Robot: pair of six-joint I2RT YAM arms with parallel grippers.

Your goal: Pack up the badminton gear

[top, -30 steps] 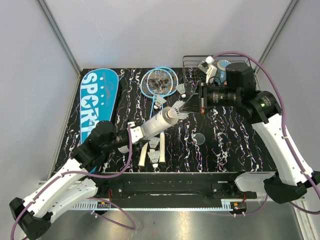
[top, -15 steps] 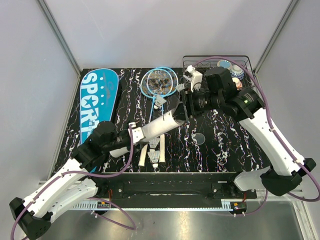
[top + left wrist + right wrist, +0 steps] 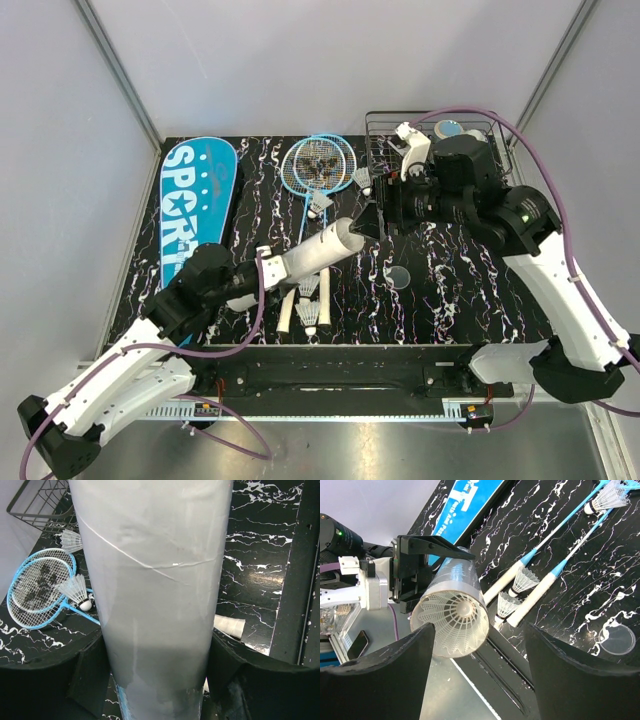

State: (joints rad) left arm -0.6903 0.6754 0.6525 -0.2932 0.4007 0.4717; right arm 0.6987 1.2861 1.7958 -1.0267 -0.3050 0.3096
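The black marbled tabletop [image 3: 470, 290] carries everything. Along its left edge lies the teal "SPORT" racket bag [image 3: 192, 205], flat, with nothing on top of it. Just right of the bag are the two blue-framed rackets [image 3: 318, 170], their heads overlapping at the far side and their white handles running back toward my bases. The black wire rack [image 3: 380, 125] stands at the far right corner with cups in it.

My left jaws [image 3: 266, 270] are clamped on the lower end of the long white tube [image 3: 315, 252]. Both pads press its sides, and I hold it slanted above the racket handles with its open mouth pointing up and to the right. My right jaws [image 3: 372, 222] stand wide apart right at that mouth, holding nothing.

A white feather shuttlecock [image 3: 456, 612] sits just inside the tube's mouth, feathers outward. Of the loose shuttlecocks, two [image 3: 309, 300] lie between the racket handles, one [image 3: 318, 203] rests on the racket shafts, and one [image 3: 364, 178] lies beside the rack. A small clear disc [image 3: 398, 276] lies flat on the tabletop to the right of the handles.
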